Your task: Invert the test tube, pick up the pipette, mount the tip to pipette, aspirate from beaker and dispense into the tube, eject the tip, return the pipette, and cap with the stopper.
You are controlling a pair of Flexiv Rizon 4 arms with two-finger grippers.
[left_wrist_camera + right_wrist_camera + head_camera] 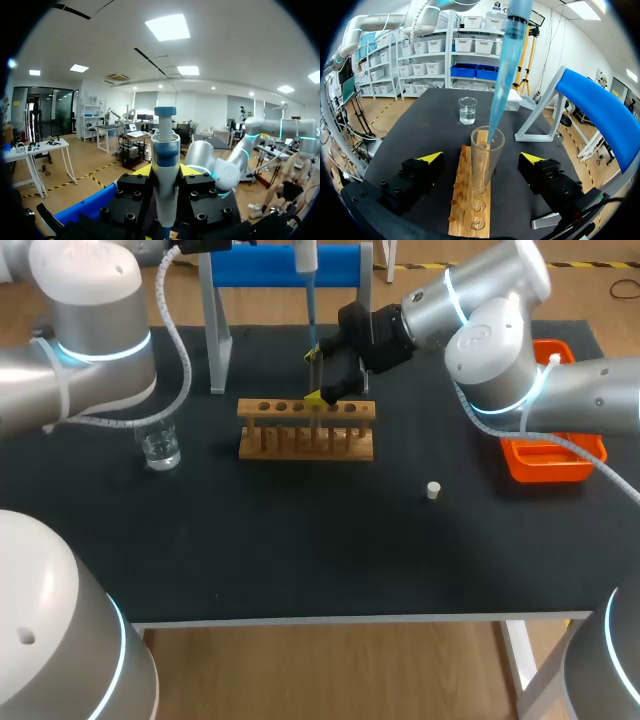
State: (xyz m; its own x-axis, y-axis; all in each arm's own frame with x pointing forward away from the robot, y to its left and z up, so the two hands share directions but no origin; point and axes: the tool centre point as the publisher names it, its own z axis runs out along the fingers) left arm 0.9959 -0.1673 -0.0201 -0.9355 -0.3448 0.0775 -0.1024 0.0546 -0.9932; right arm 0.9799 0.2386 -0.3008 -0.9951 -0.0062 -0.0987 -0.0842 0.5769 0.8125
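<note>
In the left wrist view my left gripper (165, 172) is shut on the white and blue pipette (165, 150), which stands upright between its yellow fingertips (141, 170). The pipette (306, 260) hangs over the wooden rack (306, 430), its blue tip (502, 75) pointing down with its end inside the mouth of the glass test tube (485, 160). The tube stands upright in the rack (470, 215). My right gripper (482, 159) is open, one finger on each side of the tube and apart from it. The beaker (160, 445) of clear liquid stands at the left. The white stopper (433, 490) lies right of the rack.
A blue-topped pipette stand (285, 265) rises behind the rack. An orange tray (550, 455) sits at the right edge under my right arm (500, 350). The beaker (468, 110) shows beyond the rack in the right wrist view.
</note>
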